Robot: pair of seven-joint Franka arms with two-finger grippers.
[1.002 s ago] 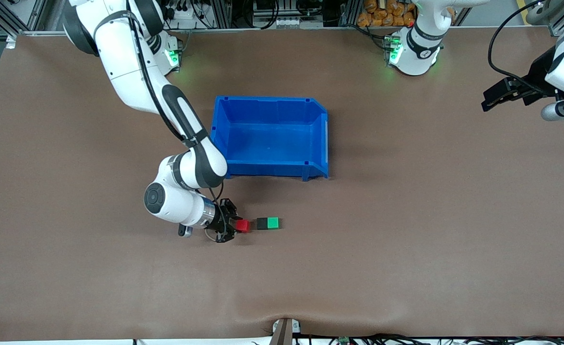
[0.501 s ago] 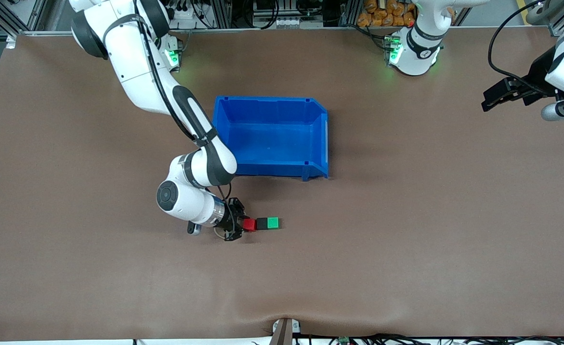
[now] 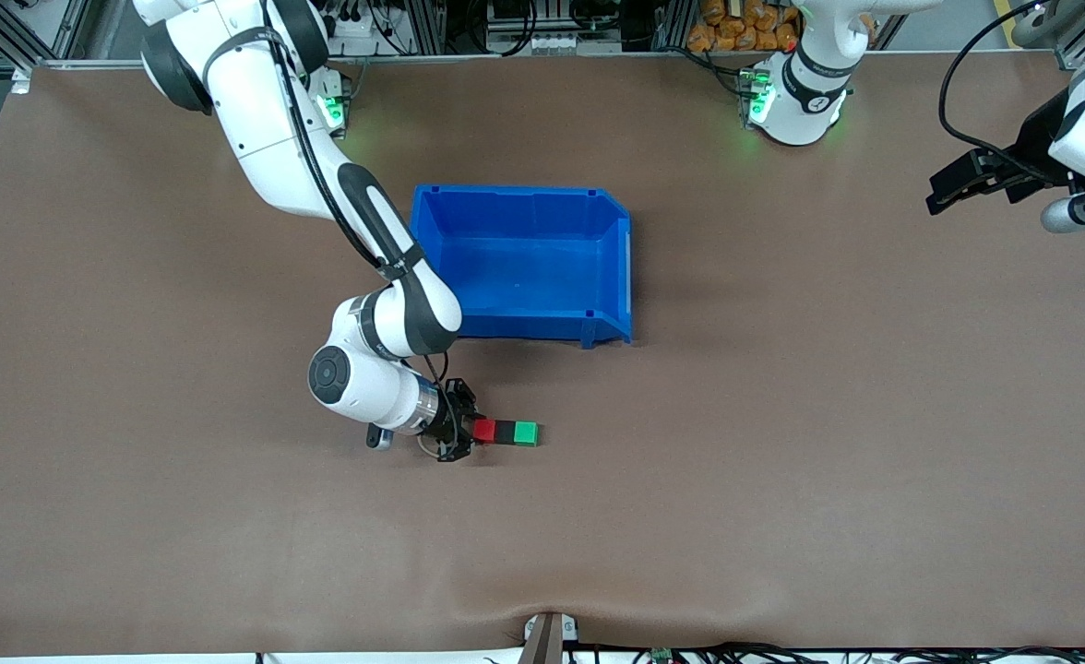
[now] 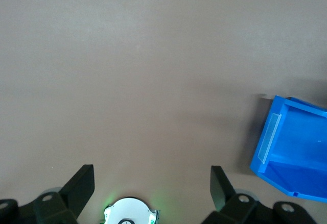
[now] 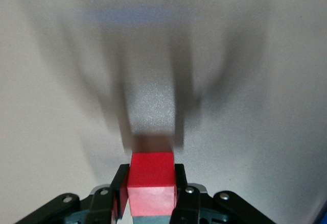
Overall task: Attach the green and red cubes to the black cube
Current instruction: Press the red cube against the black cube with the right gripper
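Note:
Three small cubes lie in a row on the brown table, nearer to the front camera than the blue bin. The black cube (image 3: 504, 432) is in the middle with the green cube (image 3: 526, 432) joined to it on the side toward the left arm's end. My right gripper (image 3: 474, 431) is low at the table, shut on the red cube (image 3: 484, 431), whose face touches the black cube. In the right wrist view the red cube (image 5: 152, 183) sits clamped between both fingers and hides the black cube. My left gripper (image 3: 944, 194) waits open and empty (image 4: 152, 183) above the table's left-arm end.
The blue bin (image 3: 432, 231) stands mid-table with nothing in it, its open side toward the left arm's end; it shows also in the left wrist view (image 4: 294, 157). The right arm's elbow hangs beside the bin's corner. The left arm's base (image 3: 796, 92) stands at the table's back edge.
My right gripper has carried the red cube toward the left arm's end, closing the gap until it touches the black cube. The black and green pair and the left arm stayed put.

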